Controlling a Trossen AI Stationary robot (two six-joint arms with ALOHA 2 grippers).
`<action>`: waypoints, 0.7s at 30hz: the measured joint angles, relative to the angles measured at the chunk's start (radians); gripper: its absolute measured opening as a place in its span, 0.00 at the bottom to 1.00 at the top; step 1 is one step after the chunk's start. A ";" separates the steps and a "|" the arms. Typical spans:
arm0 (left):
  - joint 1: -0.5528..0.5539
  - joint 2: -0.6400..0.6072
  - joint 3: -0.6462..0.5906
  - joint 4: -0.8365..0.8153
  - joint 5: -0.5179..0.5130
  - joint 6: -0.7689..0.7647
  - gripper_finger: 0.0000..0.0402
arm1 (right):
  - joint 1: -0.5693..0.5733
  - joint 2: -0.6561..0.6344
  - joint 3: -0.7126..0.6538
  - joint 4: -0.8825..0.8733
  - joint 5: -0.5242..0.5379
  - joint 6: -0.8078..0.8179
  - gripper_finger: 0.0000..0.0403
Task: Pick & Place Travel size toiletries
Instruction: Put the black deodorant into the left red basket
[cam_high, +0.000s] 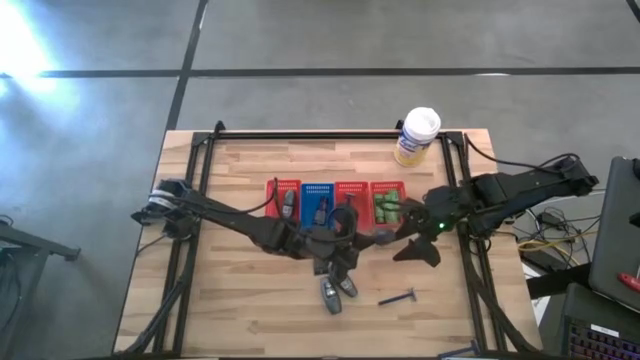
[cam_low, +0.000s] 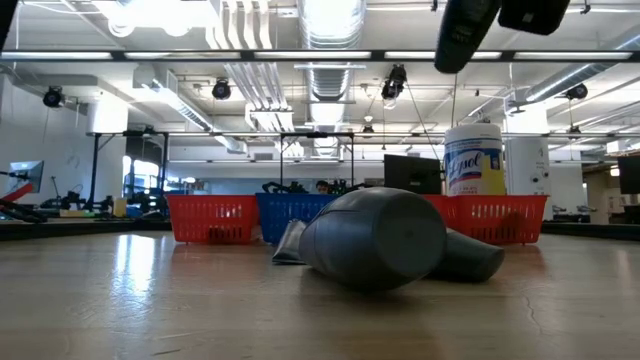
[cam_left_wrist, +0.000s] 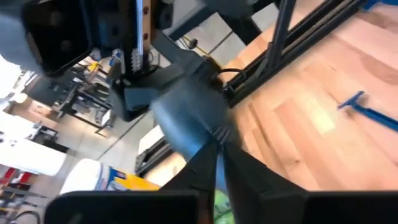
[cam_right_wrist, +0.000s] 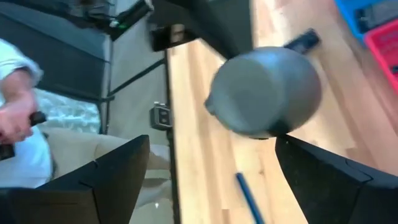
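A grey rounded tube (cam_left_wrist: 189, 115) hangs in the air over the table's middle, with my left gripper (cam_left_wrist: 214, 148) shut on it. The same tube (cam_right_wrist: 264, 90) shows end-on in the right wrist view. My right gripper (cam_right_wrist: 211, 143) is open; its fingers stand on either side of the tube's rounded end without touching it. From above, my left gripper (cam_high: 362, 240) and my right gripper (cam_high: 405, 235) face each other, just in front of the baskets. Two more grey pieces (cam_high: 335, 292) and a blue-handled razor (cam_high: 397, 298) lie flat on the table nearer the front. My left gripper pinches the tube's flat crimped end (cam_left_wrist: 217, 132) between its two fingers. The fingers come nearly level from the table's left side and lie along the tube. The tube sticks out beyond the fingertips toward my right gripper, lifted clear of the table.
Four mesh baskets stand in a row at mid-table: red (cam_high: 283, 197), blue (cam_high: 318, 197), red (cam_high: 350, 195) and red (cam_high: 388, 197) holding green packets. A white-capped canister (cam_high: 417, 135) stands at the back right. A person's hand (cam_right_wrist: 15, 121) shows beyond the table's edge.
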 joint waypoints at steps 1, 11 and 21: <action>-0.004 0.000 -0.007 0.001 0.003 -0.002 0.07 | 0.004 0.007 -0.001 0.000 0.002 0.000 0.85; -0.008 0.010 -0.054 0.003 0.075 -0.065 0.09 | 0.020 0.128 -0.001 0.045 -0.042 -0.046 0.79; 0.014 0.076 -0.097 -0.155 0.236 -0.368 0.32 | 0.062 0.182 -0.010 -0.148 0.024 -0.056 0.83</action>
